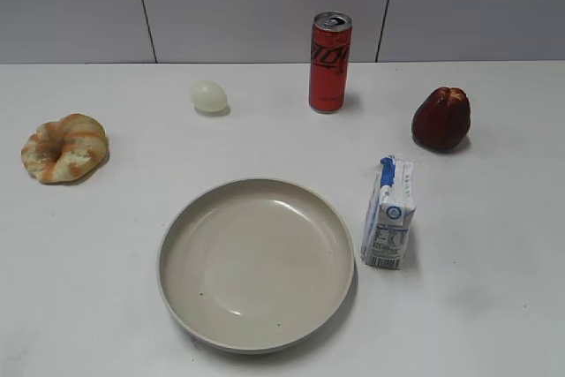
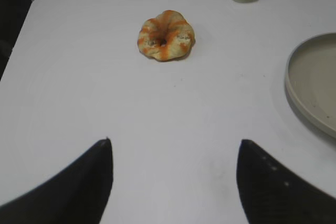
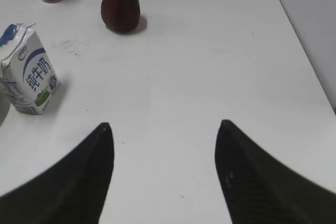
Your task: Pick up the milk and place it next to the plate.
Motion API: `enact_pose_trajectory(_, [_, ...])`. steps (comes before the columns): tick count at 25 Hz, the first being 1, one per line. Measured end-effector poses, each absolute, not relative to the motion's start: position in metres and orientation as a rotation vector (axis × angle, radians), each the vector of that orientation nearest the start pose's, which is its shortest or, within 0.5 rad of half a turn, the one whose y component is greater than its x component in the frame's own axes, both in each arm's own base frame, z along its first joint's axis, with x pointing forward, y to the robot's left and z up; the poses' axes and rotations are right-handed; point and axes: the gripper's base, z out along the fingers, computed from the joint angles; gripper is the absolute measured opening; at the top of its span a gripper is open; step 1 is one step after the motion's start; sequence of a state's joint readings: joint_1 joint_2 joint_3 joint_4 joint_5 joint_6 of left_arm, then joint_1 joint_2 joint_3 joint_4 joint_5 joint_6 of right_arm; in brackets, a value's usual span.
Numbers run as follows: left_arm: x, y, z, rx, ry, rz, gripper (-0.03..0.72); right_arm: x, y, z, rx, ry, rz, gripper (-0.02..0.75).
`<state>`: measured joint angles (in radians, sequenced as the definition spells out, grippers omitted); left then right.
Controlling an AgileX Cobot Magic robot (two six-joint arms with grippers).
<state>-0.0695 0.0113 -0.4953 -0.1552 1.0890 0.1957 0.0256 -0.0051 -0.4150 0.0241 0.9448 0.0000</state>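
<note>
Already, both grippers are seen spread wide and empty: the left gripper [image 2: 174,182] above bare table [image 2: 79,77], the right gripper [image 3: 164,171] likewise. Nothing is held. The milk [image 1: 389,212], a small boxy paper carton, is stood upright just beside the plate [image 1: 256,343], a smooth round dish. So the job looks not yet begun, with all of it left.

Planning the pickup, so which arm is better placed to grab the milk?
The right. The milk stands upright just ahead-left of the open right hand, on the plate's right side. The left hand faces the pastry.
</note>
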Motion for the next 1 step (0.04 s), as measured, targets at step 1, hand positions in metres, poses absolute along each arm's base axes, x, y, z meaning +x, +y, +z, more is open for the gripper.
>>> enact_pose_trajectory(1, [-0.0052,-0.0121,0.2746,0.283,2.061,-0.11,0.554,0.0082,0.002,0.2626,-0.024,2.008,0.045,0.463])
